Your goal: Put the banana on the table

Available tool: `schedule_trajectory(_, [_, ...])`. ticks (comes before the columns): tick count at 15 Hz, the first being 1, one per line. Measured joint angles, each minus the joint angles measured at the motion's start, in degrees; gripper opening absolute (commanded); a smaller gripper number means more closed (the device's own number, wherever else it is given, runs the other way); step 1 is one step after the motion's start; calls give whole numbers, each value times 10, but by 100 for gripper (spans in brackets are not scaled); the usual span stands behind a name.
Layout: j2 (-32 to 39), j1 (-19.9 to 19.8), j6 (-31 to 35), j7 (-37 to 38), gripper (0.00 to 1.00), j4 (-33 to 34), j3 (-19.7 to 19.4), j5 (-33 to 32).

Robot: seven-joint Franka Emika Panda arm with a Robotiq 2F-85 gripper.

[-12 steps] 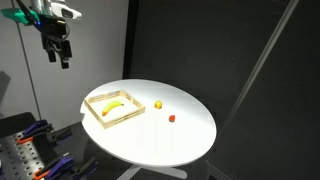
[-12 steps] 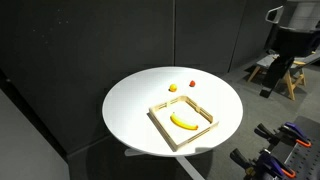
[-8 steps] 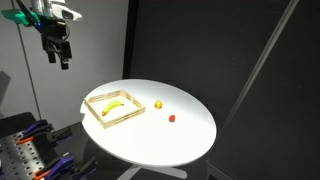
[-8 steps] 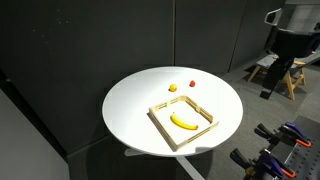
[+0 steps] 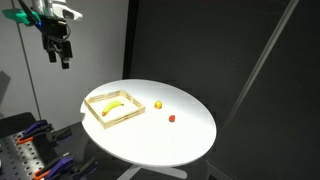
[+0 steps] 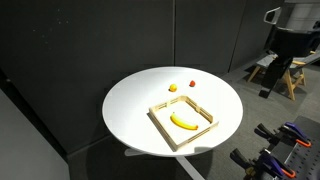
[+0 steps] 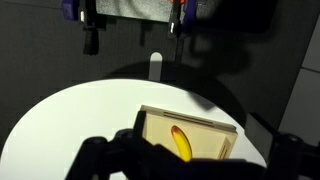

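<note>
Small curved yellow banana [image 6: 183, 122] inside wooden tray [image 6: 161, 128], claw [image 5: 58, 62] spread, empty, aloft

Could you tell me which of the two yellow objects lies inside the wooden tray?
The curved banana; the tiny round yellow object sits outside, on the table.

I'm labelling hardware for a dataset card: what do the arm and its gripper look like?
The arm is pale, white to light grey, with a teal-green patch near the wrist in an exterior view. The gripper is black and blocky, with two slim dark fingers. No markings are legible.
</note>
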Motion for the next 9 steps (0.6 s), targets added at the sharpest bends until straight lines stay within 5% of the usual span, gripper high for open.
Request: schedule_trajectory(9, [73,-12,59,3,100,27,0,0])
